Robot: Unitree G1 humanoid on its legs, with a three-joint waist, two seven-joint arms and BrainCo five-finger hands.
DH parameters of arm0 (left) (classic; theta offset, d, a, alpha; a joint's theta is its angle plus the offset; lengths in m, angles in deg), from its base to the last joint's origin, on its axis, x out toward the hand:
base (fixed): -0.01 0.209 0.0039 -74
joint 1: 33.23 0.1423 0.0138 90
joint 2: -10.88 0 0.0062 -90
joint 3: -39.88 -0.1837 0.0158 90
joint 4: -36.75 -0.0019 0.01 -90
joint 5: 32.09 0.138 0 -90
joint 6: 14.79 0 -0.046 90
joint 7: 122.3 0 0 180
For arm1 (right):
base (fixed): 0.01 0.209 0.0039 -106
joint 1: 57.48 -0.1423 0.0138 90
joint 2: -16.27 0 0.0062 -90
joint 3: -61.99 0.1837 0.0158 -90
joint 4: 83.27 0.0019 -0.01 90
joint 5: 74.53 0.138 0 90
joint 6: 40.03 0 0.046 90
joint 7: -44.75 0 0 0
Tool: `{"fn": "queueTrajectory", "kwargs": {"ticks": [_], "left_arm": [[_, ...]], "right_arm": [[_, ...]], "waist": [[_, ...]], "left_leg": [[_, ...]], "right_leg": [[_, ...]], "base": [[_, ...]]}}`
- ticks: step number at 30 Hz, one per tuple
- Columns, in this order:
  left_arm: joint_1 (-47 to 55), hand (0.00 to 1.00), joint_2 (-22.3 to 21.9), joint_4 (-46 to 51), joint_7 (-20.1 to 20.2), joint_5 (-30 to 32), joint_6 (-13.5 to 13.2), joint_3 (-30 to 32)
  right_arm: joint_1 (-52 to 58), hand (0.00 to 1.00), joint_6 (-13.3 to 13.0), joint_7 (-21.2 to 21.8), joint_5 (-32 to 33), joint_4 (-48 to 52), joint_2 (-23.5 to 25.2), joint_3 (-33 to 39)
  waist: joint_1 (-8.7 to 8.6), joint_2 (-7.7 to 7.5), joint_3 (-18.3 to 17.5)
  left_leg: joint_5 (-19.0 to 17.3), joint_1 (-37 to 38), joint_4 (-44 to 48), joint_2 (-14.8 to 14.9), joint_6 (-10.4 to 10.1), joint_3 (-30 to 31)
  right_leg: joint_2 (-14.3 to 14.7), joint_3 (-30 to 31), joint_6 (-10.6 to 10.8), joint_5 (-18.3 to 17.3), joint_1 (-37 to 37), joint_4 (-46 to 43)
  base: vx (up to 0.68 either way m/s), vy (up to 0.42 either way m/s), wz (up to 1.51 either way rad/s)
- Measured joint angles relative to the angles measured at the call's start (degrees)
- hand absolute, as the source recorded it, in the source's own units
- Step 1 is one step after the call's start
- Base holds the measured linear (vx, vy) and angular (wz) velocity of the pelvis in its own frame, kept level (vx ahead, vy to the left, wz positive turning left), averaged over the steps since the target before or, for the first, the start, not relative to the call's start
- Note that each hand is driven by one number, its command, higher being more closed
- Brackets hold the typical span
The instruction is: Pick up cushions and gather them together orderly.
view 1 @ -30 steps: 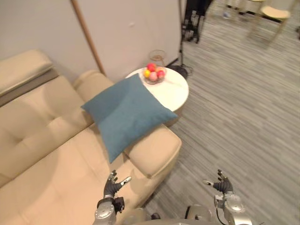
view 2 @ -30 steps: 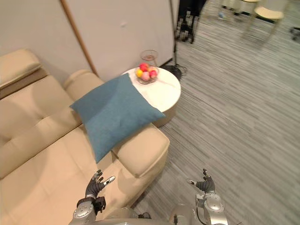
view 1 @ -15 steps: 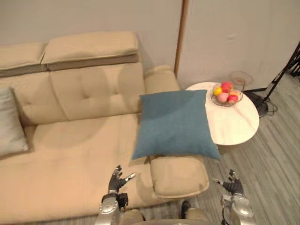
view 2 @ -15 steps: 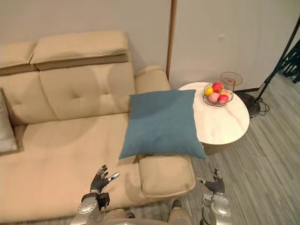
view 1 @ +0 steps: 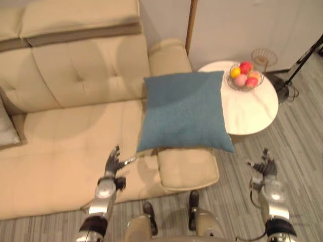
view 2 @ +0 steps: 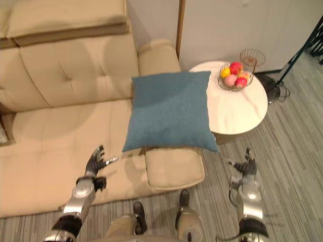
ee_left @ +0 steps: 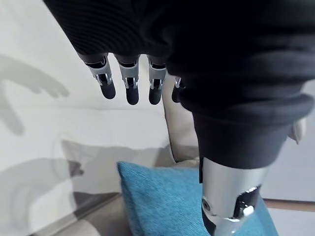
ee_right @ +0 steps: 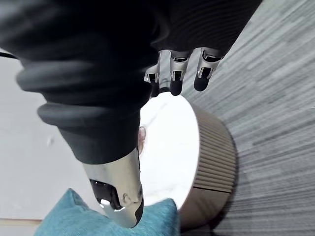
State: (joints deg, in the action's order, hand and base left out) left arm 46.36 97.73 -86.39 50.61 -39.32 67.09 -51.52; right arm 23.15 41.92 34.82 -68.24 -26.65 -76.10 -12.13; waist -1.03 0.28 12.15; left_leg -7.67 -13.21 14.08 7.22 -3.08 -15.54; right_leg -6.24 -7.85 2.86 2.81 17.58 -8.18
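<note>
— Both arms reach further forward than a moment ago?
— Yes. The left hand (view 1: 112,162), fingers spread and empty, hovers over the sofa (view 1: 65,131) seat near its front edge. The right hand (view 1: 264,167), spread and empty too, hangs over the floor (view 1: 303,141) near the round table (view 1: 252,108).
— The cushions?
— The blue cushion (view 1: 184,111) lies across the armrest (view 1: 186,169), its edge over the table. The grey cushion (view 1: 6,132) sits far left.

I find no text, label, number or sign that I can read; the blue cushion (view 1: 184,111), the beige sofa (view 1: 75,80) and the round white table (view 1: 251,108) show only plain surfaces.
</note>
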Motion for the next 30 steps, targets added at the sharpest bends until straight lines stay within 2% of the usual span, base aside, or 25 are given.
{"fn": "queueTrajectory", "kwargs": {"ticks": [2,4,11,12,16,22,27,30], "left_arm": [[-5.9,0.00,0.6,-1.0,-0.8,-1.1,-0.2,-1.9],[-14.0,0.00,2.0,-4.1,-1.2,-1.3,-0.4,-3.4],[-39.3,0.00,3.4,-15.2,-5.1,-4.6,-0.9,-7.6],[-42.2,1.00,3.1,-16.9,-5.8,-5.1,-1.0,-8.1],[-47.6,1.00,3.5,-19.7,-7.6,-7.8,-1.1,-9.0],[-48.7,1.00,4.7,-17.9,-9.3,-10.6,-1.3,-9.1],[-45.3,1.00,6.8,-8.7,-10.5,-10.7,-1.2,-10.4],[-37.0,1.00,7.2,1.6,-10.8,-10.2,-1.2,-10.4]], "right_arm": [[-6.0,0.00,-0.3,-0.3,1.0,-0.3,-1.9,-2.7],[-15.0,0.00,-0.3,-0.7,1.8,-2.9,-3.6,-6.9],[-41.2,0.00,-0.1,-4.1,3.4,-11.4,-3.7,-17.5],[-44.4,1.00,-0.1,-4.7,4.1,-12.3,-2.9,-19.2],[-51.5,1.00,-0.2,-6.2,5.3,-14.8,-0.9,-23.7],[-52.0,1.00,-0.5,-6.4,6.7,-11.8,-2.4,-27.8],[-43.6,1.00,-0.6,-6.5,6.7,0.6,-3.5,-30.1],[-33.3,1.00,-0.6,-6.4,6.6,8.8,-3.4,-30.6]], "waist": [[-0.50,-0.26,1.4],[-1.14,-0.32,4.2],[-1.21,-0.21,11.6],[-1.17,-0.21,11.8],[-1.22,-0.23,12.5],[-1.36,-0.23,12.5],[-1.24,-0.21,12.5],[-1.34,-0.19,12.5]], "left_leg": [[0.7,-3.5,0.9,0.1,0.1,0.0],[1.1,-6.7,2.3,0.4,0.2,0.1],[2.3,-13.9,4.9,0.7,1.1,0.3],[2.7,-15.2,4.9,0.6,1.1,0.3],[3.7,-18.0,4.5,0.6,1.2,0.1],[4.9,-18.3,2.7,1.0,0.5,0.0],[5.7,-15.6,0.5,1.6,-0.3,-0.2],[5.7,-11.1,-1.0,1.7,-0.3,0.0]], "right_leg": [[0.0,0.1,-0.5,0.9,3.5,-0.5],[0.1,0.3,-0.9,2.0,6.2,-0.7],[0.1,1.1,-1.5,5.5,12.1,0.1],[0.1,1.3,-1.5,6.4,13.1,0.8],[0.2,1.9,-1.7,8.0,15.5,2.4],[0.4,2.1,-2.1,8.5,16.2,3.4],[1.1,2.0,-2.2,8.5,14.5,3.5],[1.5,1.9,-1.9,8.3,10.6,3.6]], "base": [[-0.10,-0.034,0.00],[-0.12,-0.027,-0.05],[-0.11,-0.019,-0.01],[-0.10,-0.018,0.01],[-0.06,-0.034,-0.01],[-0.02,-0.053,-0.02],[0.05,-0.064,-0.02],[0.09,-0.029,0.00]]}}
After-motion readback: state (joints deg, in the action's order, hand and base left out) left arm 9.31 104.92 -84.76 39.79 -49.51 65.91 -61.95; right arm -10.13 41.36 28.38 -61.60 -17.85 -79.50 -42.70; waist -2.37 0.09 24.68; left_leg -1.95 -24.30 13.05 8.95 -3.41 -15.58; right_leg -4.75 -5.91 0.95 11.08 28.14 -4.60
